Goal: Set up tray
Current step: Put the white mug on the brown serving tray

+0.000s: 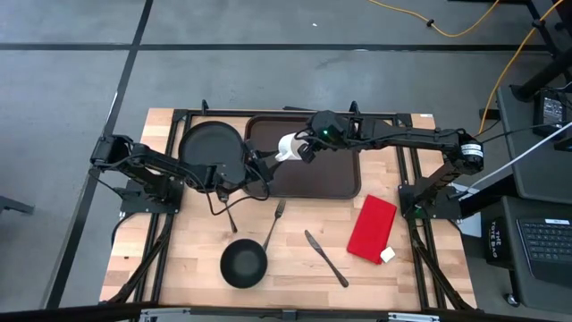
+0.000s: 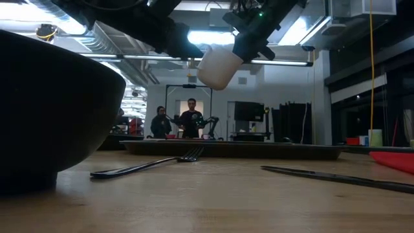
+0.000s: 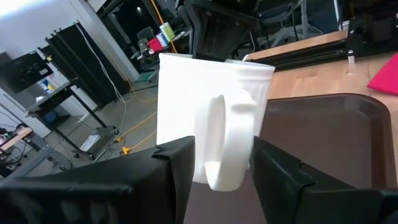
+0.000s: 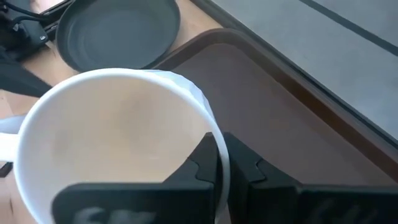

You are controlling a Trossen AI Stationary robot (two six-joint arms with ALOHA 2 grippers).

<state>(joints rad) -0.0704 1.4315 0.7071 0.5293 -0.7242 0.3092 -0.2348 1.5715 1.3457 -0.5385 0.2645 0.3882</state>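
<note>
A white mug point(image 1: 288, 148) hangs in the air over the left end of the dark brown tray point(image 1: 322, 179), tilted, with its mouth toward my right gripper point(image 1: 305, 148). That gripper is shut on the mug's rim. My left gripper point(image 1: 265, 162) is open and comes from the table's left. In the left wrist view its fingers stand on either side of the mug's handle point(image 3: 219, 140). The tray lies flat at the table's far middle. In the low view the mug point(image 2: 220, 66) shows high above the tray point(image 2: 233, 150). My right gripper point(image 4: 222, 167) pinches the mug's rim point(image 4: 208, 127), one finger inside the mug and one outside. It comes from the table's right, slanting down. The mug is lifted clear and tilted. My left gripper point(image 3: 224, 152) has the handle between its fingers; whether they touch it I cannot tell.
A round black plate point(image 1: 212, 152) lies on the table just left of the tray, under my left arm. Nearer lie a fork point(image 1: 274, 224), a knife point(image 1: 326, 258), a small black bowl point(image 1: 243, 264) and a red napkin point(image 1: 371, 228). People stand in the room beyond.
</note>
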